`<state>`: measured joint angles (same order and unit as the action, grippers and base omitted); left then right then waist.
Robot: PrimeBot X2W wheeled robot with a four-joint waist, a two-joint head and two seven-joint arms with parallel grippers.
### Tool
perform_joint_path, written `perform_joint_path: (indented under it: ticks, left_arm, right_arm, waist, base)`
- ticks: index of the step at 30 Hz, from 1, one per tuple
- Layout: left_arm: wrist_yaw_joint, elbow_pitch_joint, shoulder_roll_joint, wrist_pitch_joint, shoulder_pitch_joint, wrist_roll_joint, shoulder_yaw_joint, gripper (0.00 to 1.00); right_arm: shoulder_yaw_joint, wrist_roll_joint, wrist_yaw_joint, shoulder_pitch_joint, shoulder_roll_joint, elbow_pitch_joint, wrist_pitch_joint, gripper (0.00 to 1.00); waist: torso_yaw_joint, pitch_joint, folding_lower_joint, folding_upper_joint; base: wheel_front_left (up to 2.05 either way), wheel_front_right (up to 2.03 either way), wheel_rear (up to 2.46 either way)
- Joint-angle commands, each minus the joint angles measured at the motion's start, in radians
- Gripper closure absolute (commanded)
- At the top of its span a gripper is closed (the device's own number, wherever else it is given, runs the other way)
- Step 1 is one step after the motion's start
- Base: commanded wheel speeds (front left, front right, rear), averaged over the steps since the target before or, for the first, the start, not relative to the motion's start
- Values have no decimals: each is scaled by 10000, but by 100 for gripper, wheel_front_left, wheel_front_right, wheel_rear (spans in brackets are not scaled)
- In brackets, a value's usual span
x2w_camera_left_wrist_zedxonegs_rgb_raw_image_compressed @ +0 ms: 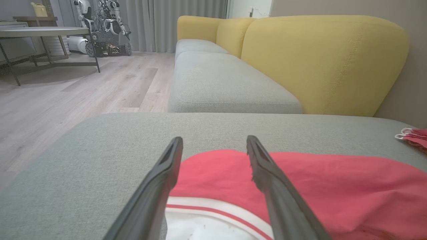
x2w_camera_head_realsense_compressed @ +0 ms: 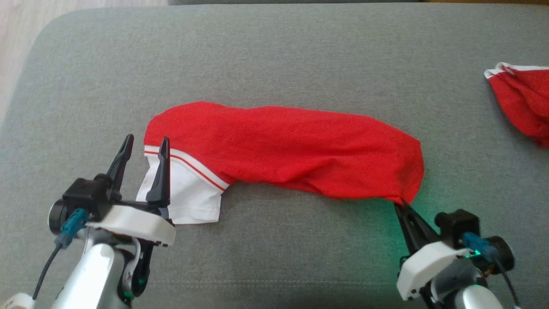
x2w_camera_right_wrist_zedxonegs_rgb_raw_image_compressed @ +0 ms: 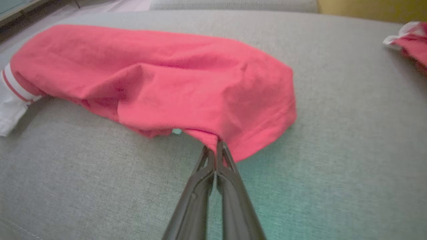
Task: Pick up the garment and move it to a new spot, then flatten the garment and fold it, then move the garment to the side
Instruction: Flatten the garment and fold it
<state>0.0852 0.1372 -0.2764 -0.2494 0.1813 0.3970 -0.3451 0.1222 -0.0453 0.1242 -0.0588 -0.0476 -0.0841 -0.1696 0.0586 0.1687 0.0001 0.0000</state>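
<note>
Two ends need holding: right tool [x2w_camera_head_realsense_compressed: 401, 205] pinches the near right corner of the red garment [x2w_camera_head_realsense_compressed: 279, 146] on the grey cushion [x2w_camera_head_realsense_compressed: 274, 56]; left tool [x2w_camera_head_realsense_compressed: 146, 139] gapes over its white hem [x2w_camera_head_realsense_compressed: 188, 195], so close there before lifting.

A living room, furnished like a home: a long sofa [x2w_camera_left_wrist_zedxonegs_rgb_raw_image_compressed: 233, 83] with grey seat cushions and yellow backrests [x2w_camera_left_wrist_zedxonegs_rgb_raw_image_compressed: 320, 63], a pale wood-look floor [x2w_camera_left_wrist_zedxonegs_rgb_raw_image_compressed: 83, 93], grey full-length curtains [x2w_camera_left_wrist_zedxonegs_rgb_raw_image_compressed: 150, 23] and a metal-legged table [x2w_camera_left_wrist_zedxonegs_rgb_raw_image_compressed: 40, 31] (though another robot [x2w_camera_left_wrist_zedxonegs_rgb_raw_image_compressed: 105, 33] parked beside the curtains hints at a test space).
</note>
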Motion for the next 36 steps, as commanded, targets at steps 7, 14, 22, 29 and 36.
perform_joint_path:
  ticks: [7, 14, 22, 29, 36]
  left_arm:
    - [32, -397, -196, -120, 125, -88, 466, 0]
    - [-25, -440, -133, -122, 261, -120, 397, 0]
    - [-210, -402, 117, -123, 840, -201, 235, 0]
    - [-473, -342, 466, -123, 1416, -380, 213, 0]
    - [-604, -167, 633, -123, 1316, -609, 525, 0]
  right_arm:
    - [-48, 99, 65, -511, -202, 2855, -685, 100]
    - [-317, 23, 65, 492, -456, 3796, -1152, 100]
    - [-567, -581, 65, 2973, -971, 1342, -916, 100]
    - [-446, -988, 65, 5302, -1483, -2167, -103, 100]
    - [-149, -1274, 65, 5863, -1276, -3935, 1368, 0]
  waist:
    - [-190, -97, -1, 0]
    - [39, 27, -1, 0]
    - [763, 647, -1, 0]
    - [1328, 1317, -1, 0]
    - [1122, 1098, -1, 0]
  base:
    - [0, 0, 0]
    - [0, 0, 0]
    - [0, 0, 0]
    - [0, 0, 0]
    - [0, 0, 0]
